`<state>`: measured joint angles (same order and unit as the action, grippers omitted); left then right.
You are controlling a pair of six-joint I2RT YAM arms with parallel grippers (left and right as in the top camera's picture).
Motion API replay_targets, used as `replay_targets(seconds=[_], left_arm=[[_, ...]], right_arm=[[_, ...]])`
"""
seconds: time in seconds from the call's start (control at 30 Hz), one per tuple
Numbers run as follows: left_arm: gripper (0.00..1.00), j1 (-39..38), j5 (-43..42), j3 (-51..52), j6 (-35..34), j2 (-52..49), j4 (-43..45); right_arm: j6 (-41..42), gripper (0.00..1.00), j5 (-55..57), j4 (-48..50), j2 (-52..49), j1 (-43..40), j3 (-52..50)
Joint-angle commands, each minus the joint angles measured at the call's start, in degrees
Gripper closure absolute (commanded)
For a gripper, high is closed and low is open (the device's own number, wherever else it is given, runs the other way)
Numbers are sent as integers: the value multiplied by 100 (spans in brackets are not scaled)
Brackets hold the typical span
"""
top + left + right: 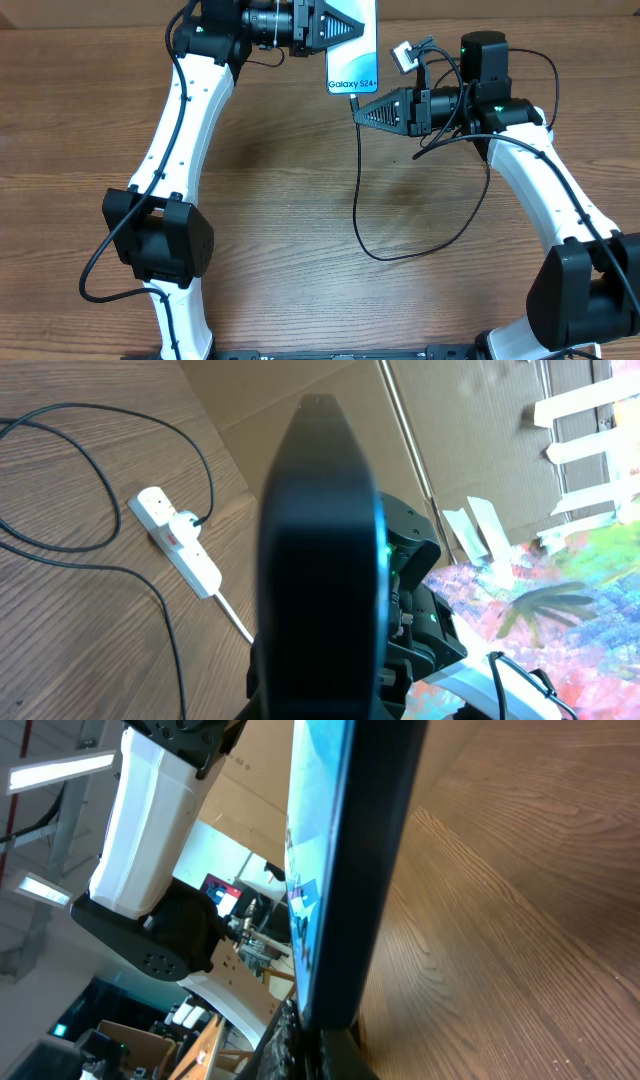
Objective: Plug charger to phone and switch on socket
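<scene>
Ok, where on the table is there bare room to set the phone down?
The widest bare table lies in the middle, between the left arm and the charger loop, running down toward the arm bases. Another patch sits left of the left arm. Crowded: the far edge, where phone, right gripper and socket bunch.
</scene>
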<state>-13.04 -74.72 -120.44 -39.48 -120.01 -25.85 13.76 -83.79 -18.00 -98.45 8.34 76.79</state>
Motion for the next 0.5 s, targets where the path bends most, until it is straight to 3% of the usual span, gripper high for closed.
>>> replay_targets(seconds=[0.0, 0.23, 0.47], left_arm=[[96, -35, -125, -63, -37, 173, -4], [96, -238, 527, -63, -35, 173, -393], [96, -236, 127, -63, 44, 173, -391]], right_arm=[[297, 96, 136, 240, 146, -90, 107], [1025, 96, 433, 833, 149, -90, 107], [1119, 96, 706, 857, 149, -90, 107]])
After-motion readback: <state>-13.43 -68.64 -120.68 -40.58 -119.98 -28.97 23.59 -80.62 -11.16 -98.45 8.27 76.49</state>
